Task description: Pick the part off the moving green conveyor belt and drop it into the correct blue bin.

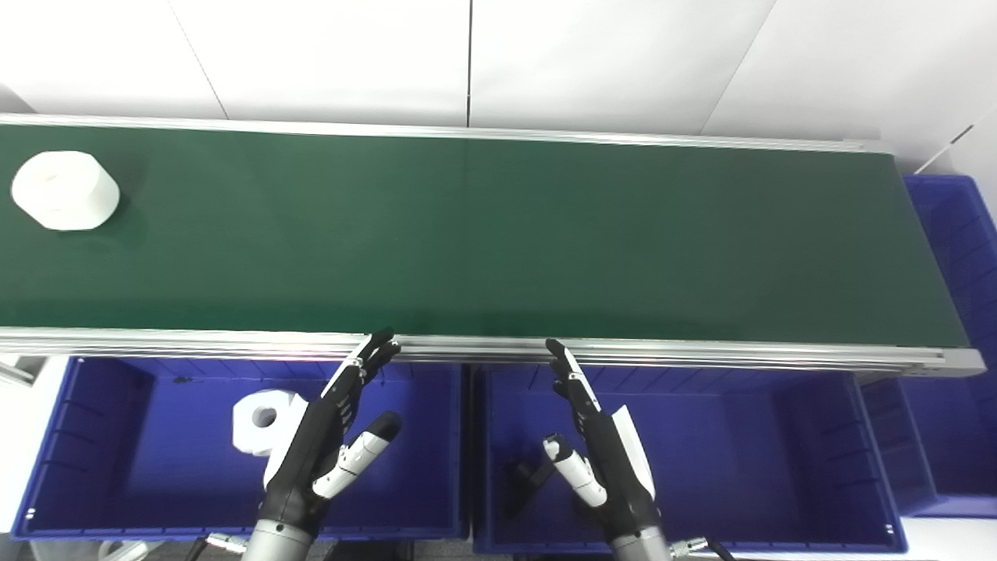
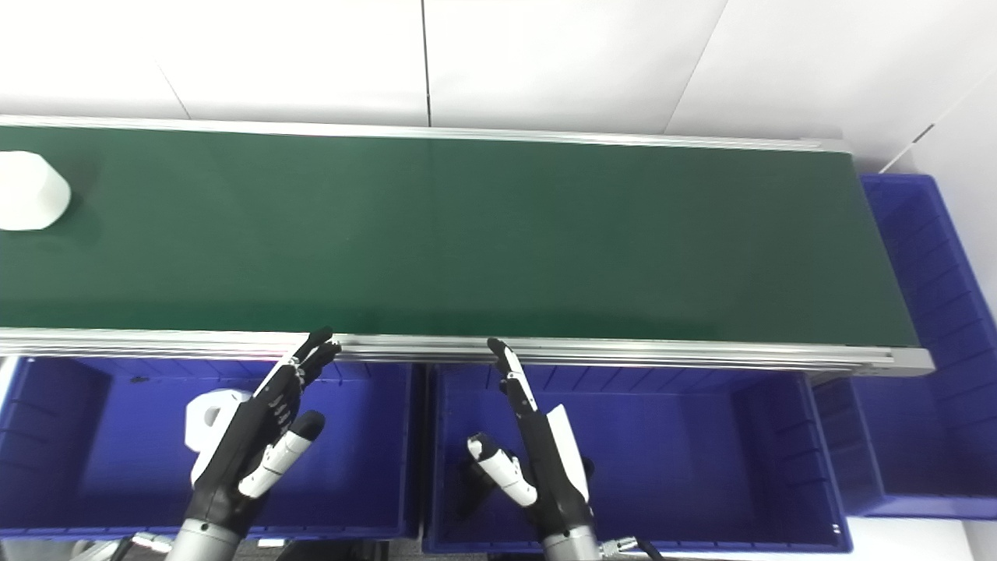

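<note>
Where frame crops white part | both robot hands spread, empty

Both views look down from the robot's head onto the green conveyor belt, which runs across the picture from left to right, and they face the white wall behind it. The cameras stand quite near and high above the belt. The left eye view sits a little more to the left. Both share the belt and the blue bins below its near edge.
</note>
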{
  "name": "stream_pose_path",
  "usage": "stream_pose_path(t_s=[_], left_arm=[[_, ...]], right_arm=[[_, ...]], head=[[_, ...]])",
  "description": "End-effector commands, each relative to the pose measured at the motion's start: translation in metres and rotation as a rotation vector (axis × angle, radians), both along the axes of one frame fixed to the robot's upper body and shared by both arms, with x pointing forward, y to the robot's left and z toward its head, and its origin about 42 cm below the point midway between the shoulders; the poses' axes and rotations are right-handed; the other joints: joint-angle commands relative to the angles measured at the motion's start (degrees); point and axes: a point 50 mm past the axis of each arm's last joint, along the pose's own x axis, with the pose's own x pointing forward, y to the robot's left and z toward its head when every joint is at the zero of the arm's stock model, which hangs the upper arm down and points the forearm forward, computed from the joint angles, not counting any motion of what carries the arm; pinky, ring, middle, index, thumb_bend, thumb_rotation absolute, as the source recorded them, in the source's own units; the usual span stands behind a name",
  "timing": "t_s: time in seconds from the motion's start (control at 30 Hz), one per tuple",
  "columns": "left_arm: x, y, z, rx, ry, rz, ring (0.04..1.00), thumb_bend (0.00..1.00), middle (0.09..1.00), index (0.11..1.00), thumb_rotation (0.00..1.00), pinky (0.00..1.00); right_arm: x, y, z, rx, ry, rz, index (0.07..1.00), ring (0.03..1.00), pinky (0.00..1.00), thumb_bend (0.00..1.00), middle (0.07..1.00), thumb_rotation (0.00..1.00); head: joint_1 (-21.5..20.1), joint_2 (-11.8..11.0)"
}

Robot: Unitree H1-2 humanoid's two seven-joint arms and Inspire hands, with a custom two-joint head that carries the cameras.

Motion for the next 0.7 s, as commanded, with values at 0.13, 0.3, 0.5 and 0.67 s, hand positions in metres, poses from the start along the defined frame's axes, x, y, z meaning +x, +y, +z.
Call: stream_pose_path(t_s=[0.13, 0.3, 0.5, 0.67], left_arm=[[0.001, -0.001, 0.010, -0.001, -0.045, 0.006, 0.928, 0.65, 0.900, 0.909, 0.78, 0.95], [0.001, -0.001, 0.009, 0.005, -0.047, 0.004, 0.928, 0.65, 0.902, 0.910, 0.78, 0.95], [-0.001, -0.004, -0.002, -0.006, -0.047, -0.004, 0.913, 0.66, 0.897, 0.902, 0.79, 0.94], [-0.004, -0.012, -0.012, -0.033, -0.012, -0.011, 0.902, 0.72, 0.883, 0.887, 0.74, 0.89]], right_arm=[[0.002, 0.002, 0.010, 0.022, -0.050, -0.001, 0.970, 0.971, 0.94, 0.90, 0.987, 1.00], [0.002, 0.001, 0.009, 0.023, -0.049, 0.004, 0.969, 0.975, 0.94, 0.90, 0.987, 1.00], [-0.001, -0.004, 0.000, 0.002, -0.045, 0.018, 0.968, 0.969, 0.93, 0.90, 0.987, 1.00], [-0.005, -0.014, -0.013, 0.009, -0.030, 0.023, 0.979, 0.992, 0.97, 0.92, 0.999, 1.00]], head=[[0.14, 0.00], [0.34, -0.32], [5.86, -4.15], [13.31, -8.96]])
